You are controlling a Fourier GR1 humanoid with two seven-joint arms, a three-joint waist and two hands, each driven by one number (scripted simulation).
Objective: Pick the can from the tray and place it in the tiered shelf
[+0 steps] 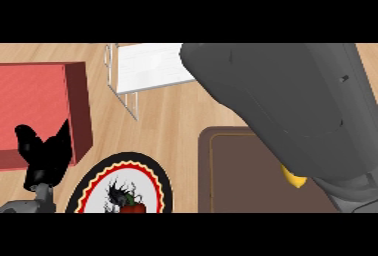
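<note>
The right forearm (295, 110), grey and bulky, fills most of the right half of the head view and runs from the table's far edge down toward the near right corner. It hides the right hand completely, so no fingers of that hand show. Under the forearm lies the brown tray (229, 175), a dark rectangle with a raised rim, near the table's near edge and right of centre. A small yellow shape (293, 177) peeks out from beneath the forearm over the tray; I cannot tell whether it is the can, and no other can shows.

The shelf (144, 67) stands at the table's far edge, left of the forearm: a white panel held by thin wire legs that slant toward the table's centre. Nothing is seen lying on it.

A red box (44, 112) sits along the table's left edge. The left hand (44, 150) shows in front of it at the near left corner, black, with its fingers (26, 136) straight and pointing up, holding nothing, at rest.

Between that hand and the tray, at the near edge, lies a plate (122, 185) with a black rim, a yellow zigzag ring and a red band; a dark spidery figure and something red mark its white centre.

The table (170, 115) is light wood.
</note>
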